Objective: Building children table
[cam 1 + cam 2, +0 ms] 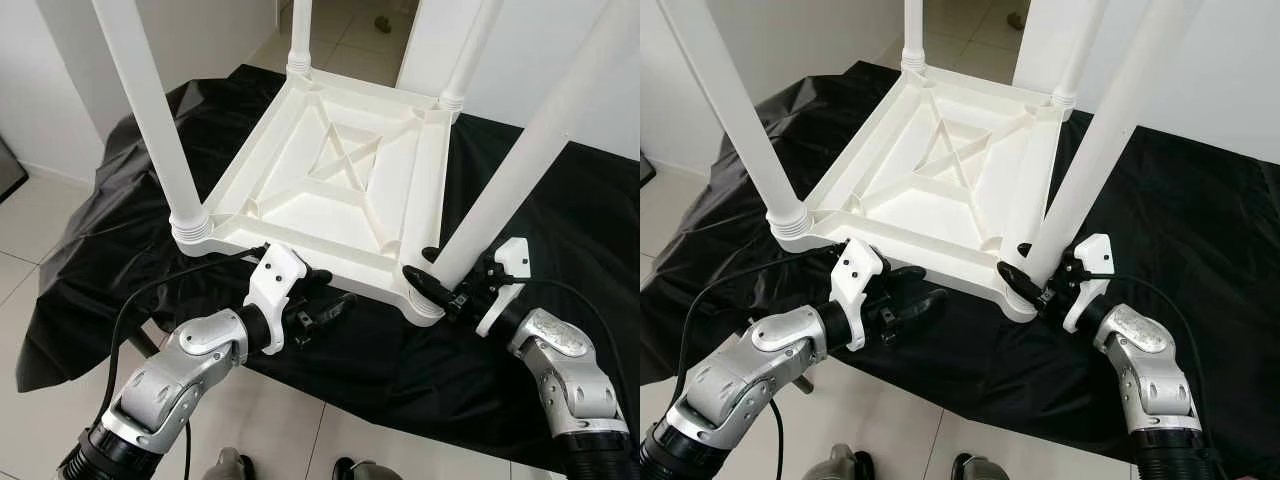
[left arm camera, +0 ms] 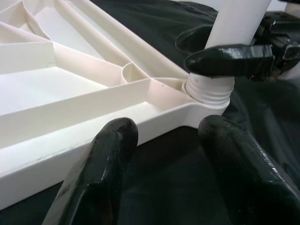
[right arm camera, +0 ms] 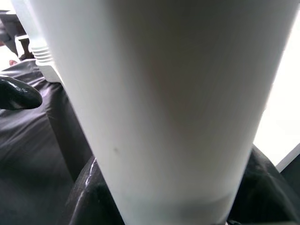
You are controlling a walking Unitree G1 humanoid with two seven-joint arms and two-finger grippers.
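Four legs: all stuck upright in the flipped white kids table [image 1: 330, 180] on the black-draped bench [image 1: 560, 220].
Right gripper [image 1: 432, 272]: jaws clamped round the near-right leg [image 1: 520, 170].
Left gripper [image 1: 322, 308]: jaws apart, empty, by the near edge.

Home interior: pale tiled floor [image 1: 40, 215], plain white walls [image 1: 560, 50], black cloth-covered table [image 1: 560, 220].

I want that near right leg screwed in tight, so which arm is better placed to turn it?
Right. The right pincer already closes around that leg at its base; the left pincer sits open beside the tabletop's edge.
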